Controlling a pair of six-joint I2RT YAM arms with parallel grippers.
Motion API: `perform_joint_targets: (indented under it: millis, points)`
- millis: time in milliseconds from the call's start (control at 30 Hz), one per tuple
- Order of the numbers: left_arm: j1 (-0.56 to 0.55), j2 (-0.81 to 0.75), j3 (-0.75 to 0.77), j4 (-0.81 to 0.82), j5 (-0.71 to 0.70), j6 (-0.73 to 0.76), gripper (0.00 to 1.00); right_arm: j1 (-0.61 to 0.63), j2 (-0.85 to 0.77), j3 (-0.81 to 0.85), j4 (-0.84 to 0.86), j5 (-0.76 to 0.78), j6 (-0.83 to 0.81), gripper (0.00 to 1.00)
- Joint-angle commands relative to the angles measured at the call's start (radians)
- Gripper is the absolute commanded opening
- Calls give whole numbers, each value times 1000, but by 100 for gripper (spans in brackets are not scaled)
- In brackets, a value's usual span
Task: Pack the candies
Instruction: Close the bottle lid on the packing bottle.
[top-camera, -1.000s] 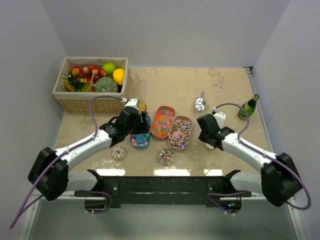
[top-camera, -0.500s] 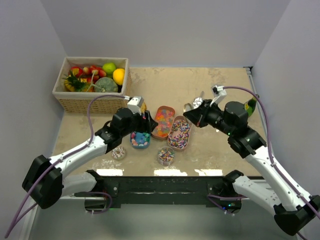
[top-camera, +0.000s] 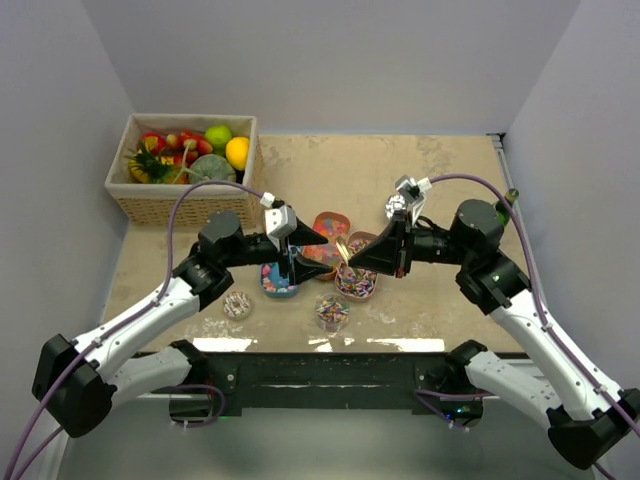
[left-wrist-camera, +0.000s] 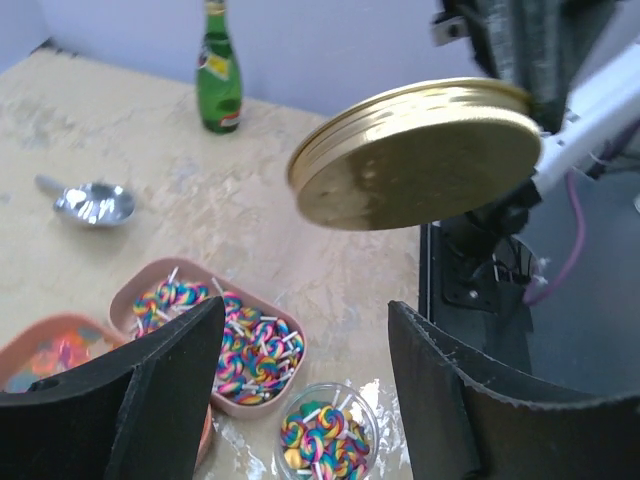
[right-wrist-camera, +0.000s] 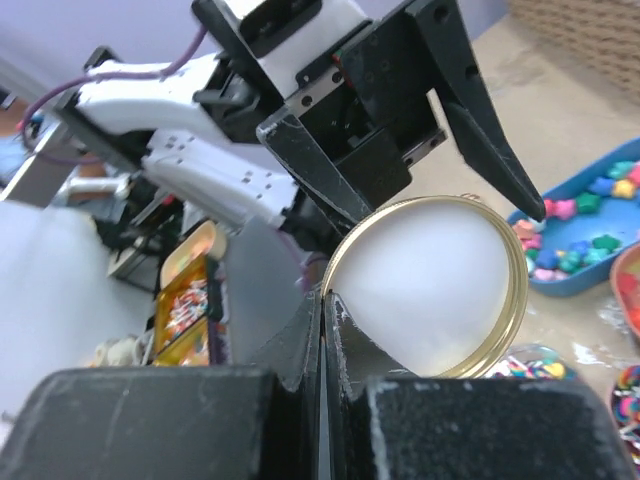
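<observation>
- My right gripper (right-wrist-camera: 322, 300) is clamped on the gold lid (left-wrist-camera: 420, 155) by its rim only. A nudge could twist it loose onto the candies (left-wrist-camera: 245, 340) in their trays (left-wrist-camera: 255, 410) at the lid's 6 o'clock.
- My left gripper (left-wrist-camera: 305, 330), fingers apart, might close off-centre and knock the lid.
- A falling lid could tip the jar (left-wrist-camera: 372, 425).

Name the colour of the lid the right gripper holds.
The lid is gold; left wrist view shows it best.

Three candy trays: blue tray (top-camera: 275, 283), orange tray (top-camera: 330, 219), pink tray (top-camera: 362, 285). One candy cup at their six o'clock, a donut left of the cup (top-camera: 332, 312). One each of lid (left-wrist-camera: 420, 155), scoop (left-wrist-camera: 95, 203), bottle (left-wrist-camera: 219, 70), basket (top-camera: 180, 208).
</observation>
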Motion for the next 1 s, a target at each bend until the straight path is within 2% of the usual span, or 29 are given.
perform_joint_targets:
  millis: [0,200,433,533,800,867,967]
  points:
    - [4,-31,91,-39,244,211,71,0,12,9,93,-166,62,0]
    - [4,-20,87,40,401,210,68,7,15,-74,289,-218,174,0]
    - [4,26,85,94,432,185,64,23,35,-100,328,-222,188,0]
    - [4,54,90,113,395,133,64,30,41,-103,328,-224,188,0]
    - [4,81,113,63,245,135,63,32,24,-106,274,-198,150,0]
    - [3,75,111,65,252,135,62,33,30,-106,254,-193,136,0]
    - [3,67,104,88,312,129,55,33,50,-120,263,-193,136,0]
